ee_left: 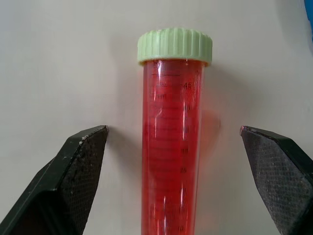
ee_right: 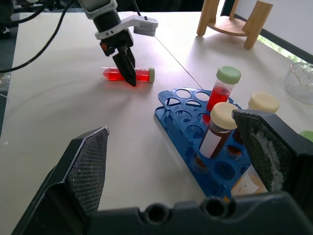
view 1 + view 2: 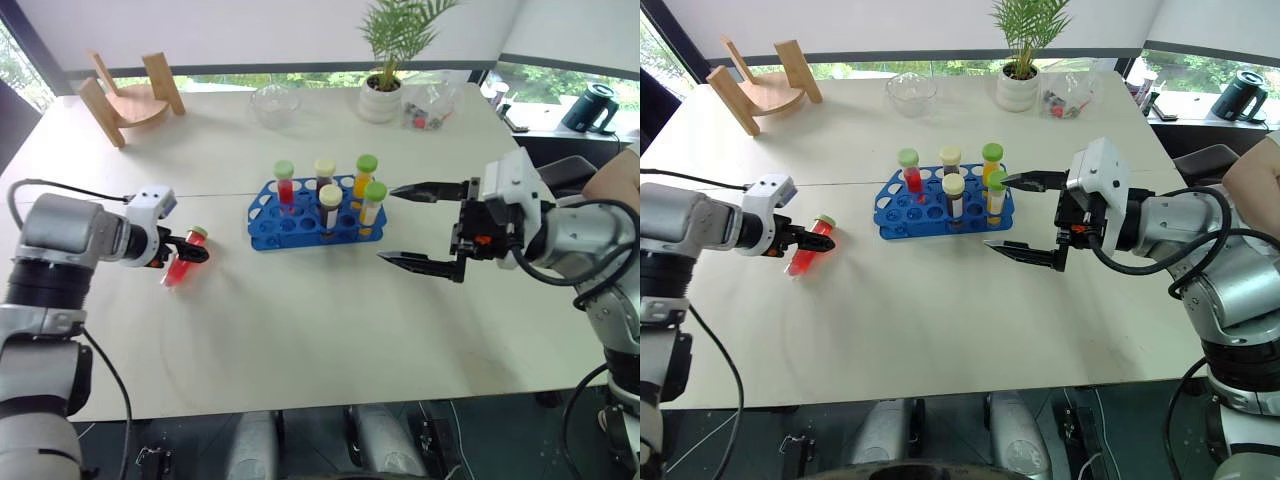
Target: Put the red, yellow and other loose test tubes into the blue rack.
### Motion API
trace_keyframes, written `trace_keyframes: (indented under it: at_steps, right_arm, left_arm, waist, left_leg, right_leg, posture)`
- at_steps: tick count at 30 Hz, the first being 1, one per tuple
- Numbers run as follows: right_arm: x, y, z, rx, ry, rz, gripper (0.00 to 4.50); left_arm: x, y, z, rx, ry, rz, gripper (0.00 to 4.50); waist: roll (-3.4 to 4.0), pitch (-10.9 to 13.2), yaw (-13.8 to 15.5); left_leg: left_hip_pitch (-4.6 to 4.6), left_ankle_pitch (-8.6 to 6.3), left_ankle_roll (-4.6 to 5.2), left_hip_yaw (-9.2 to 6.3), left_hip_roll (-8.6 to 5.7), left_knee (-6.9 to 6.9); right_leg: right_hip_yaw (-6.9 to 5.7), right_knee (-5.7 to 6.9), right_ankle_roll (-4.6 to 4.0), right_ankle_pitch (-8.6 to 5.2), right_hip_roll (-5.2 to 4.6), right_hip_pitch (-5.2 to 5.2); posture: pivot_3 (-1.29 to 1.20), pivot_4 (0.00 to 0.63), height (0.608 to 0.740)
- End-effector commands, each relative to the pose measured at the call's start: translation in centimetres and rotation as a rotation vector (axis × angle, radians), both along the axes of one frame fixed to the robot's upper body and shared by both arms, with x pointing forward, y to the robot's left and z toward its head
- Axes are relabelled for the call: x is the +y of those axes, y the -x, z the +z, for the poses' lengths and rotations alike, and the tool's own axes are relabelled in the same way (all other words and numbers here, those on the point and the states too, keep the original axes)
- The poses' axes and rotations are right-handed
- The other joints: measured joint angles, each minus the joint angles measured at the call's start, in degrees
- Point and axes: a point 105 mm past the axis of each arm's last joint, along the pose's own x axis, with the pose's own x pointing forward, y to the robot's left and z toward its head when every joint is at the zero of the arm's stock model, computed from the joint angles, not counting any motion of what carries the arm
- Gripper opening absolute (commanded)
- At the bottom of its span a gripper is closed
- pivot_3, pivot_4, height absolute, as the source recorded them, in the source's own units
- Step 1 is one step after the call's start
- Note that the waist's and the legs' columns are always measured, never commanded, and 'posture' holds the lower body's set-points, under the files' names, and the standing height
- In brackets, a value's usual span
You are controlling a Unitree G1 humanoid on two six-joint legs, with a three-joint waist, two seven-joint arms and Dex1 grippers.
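Left gripper seemingly astride the loose red tube, blue rack beyond.

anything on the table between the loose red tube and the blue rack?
Nothing: in the left eye view, only bare tabletop separates the loose red tube, lying between the open left gripper's fingers, from the blue rack.
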Motion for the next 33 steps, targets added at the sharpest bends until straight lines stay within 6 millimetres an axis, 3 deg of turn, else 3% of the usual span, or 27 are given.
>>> trace_keyframes:
  at_steps: [1, 4, 9, 10, 15, 18, 19, 22, 26, 33]
  right_arm:
    - [-0.2, 0.6, 1.1, -0.051, 0.0, -0.005, 4.5]
    - [-0.3, 0.8, 1.2, -0.052, 0.004, -0.016, 4.5]
    - [-0.6, 0.8, 1.3, -0.055, 0.007, -0.039, 4.5]
    - [-0.6, 0.8, 1.3, -0.056, 0.006, -0.042, 4.5]
    - [-0.7, 0.8, 1.3, -0.058, 0.001, -0.053, 4.5]
    - [-0.8, 0.7, 1.2, -0.058, -0.002, -0.06, 4.5]
    - [-0.8, 0.7, 1.2, -0.059, -0.003, -0.062, 4.5]
    - [-0.8, 0.7, 1.3, -0.06, -0.009, -0.066, 4.5]
    - [-0.7, 0.5, 1.5, -0.068, -0.018, -0.07, 4.5]
    - [-0.4, 0.4, 1.6, -0.077, -0.022, -0.071, 4.5]
  left_arm:
    - [-0.1, -1.6, 0.3, -0.048, -0.021, 0.0, 4.44]
    - [-0.4, -2.2, -0.2, -0.045, -0.028, -0.019, 3.57]
    - [-0.3, -2.1, -0.5, -0.014, -0.03, -0.044, 1.09]
    - [-0.2, -2.0, -0.4, -0.008, -0.03, -0.048, 0.86]
    - [-0.2, -1.6, 0.7, -0.02, 0.01, -0.079, 0.86]
    - [-5.4, -4.1, 8.3, -0.473, 0.317, -0.241, 0.86]
    - [-6.7, -3.9, 10.8, -0.615, 0.421, -0.289, 0.86]
    - [-9.2, -1.9, 13.4, -0.773, 0.606, -0.381, 0.86]
    - [-12.0, 0.3, 13.4, -0.985, 0.73, -0.425, 0.86]
    - [-15.0, 0.4, 7.5, -1.164, 0.648, -0.456, 0.86]
  waist:
    - [0.0, 0.0, 0.09]
    - [0.01, -0.01, 0.07]
    - [0.04, -0.02, 0.08]
    - [0.04, -0.02, 0.08]
    - [0.03, -0.02, -0.16]
    - [-0.01, 0.0, 0.39]
    - [-0.07, 0.04, 0.91]
    - [-0.11, 0.05, 1.23]
    - [0.09, -0.06, 1.16]
    - [0.04, -0.03, 1.26]
  left_leg:
    - [0.0, 0.0, 0.0, 0.0, 0.0, 0.0]
    - [0.0, 0.0, 0.0, 0.0, -0.01, -0.01]
    - [0.01, 0.0, 0.0, 0.02, -0.01, 0.0]
    - [0.01, 0.0, 0.0, 0.02, -0.02, 0.0]
    - [0.01, 0.0, 0.0, 0.02, -0.02, -0.02]
    - [-0.02, 0.0, 0.0, 0.01, -0.01, -0.02]
    - [-0.08, 0.0, 0.0, -0.03, 0.0, 0.03]
    - [-0.23, 0.0, -0.02, 0.01, 0.01, 0.18]
    - [0.02, -0.03, 0.04, 0.24, 0.0, -0.01]
    - [0.05, 0.01, -0.01, 0.21, 0.0, 0.2]
  right_leg:
    - [0.0, 0.0, 0.0, 0.0, 0.0, 0.0]
    - [0.01, 0.01, 0.0, 0.0, 0.0, 0.0]
    - [0.02, 0.03, 0.0, 0.0, -0.01, 0.0]
    - [0.02, 0.03, 0.0, 0.0, -0.01, 0.0]
    - [0.02, 0.02, 0.0, 0.0, 0.0, -0.01]
    - [0.02, 0.03, 0.0, 0.0, -0.01, -0.02]
    - [-0.04, 0.03, 0.0, 0.0, -0.03, -0.03]
    - [-0.03, 0.01, 0.03, 0.03, -0.09, -0.09]
    - [0.21, 0.04, 0.02, 0.02, -0.11, -0.07]
    - [0.23, 0.07, -0.01, 0.07, 0.0, 0.02]
  posture:
    - [0.0, 0.15, 0.74]
    - [0.0, 0.15, 0.74]
    - [0.0, 0.15, 0.74]
    - [0.0, 0.15, 0.74]
    - [0.0, 0.15, 0.74]
    - [0.0, 0.15, 0.74]
    - [0.0, 0.15, 0.74]
    - [0.0, 0.15, 0.74]
    - [0.0, 0.15, 0.74]
    - [0.0, 0.15, 0.74]
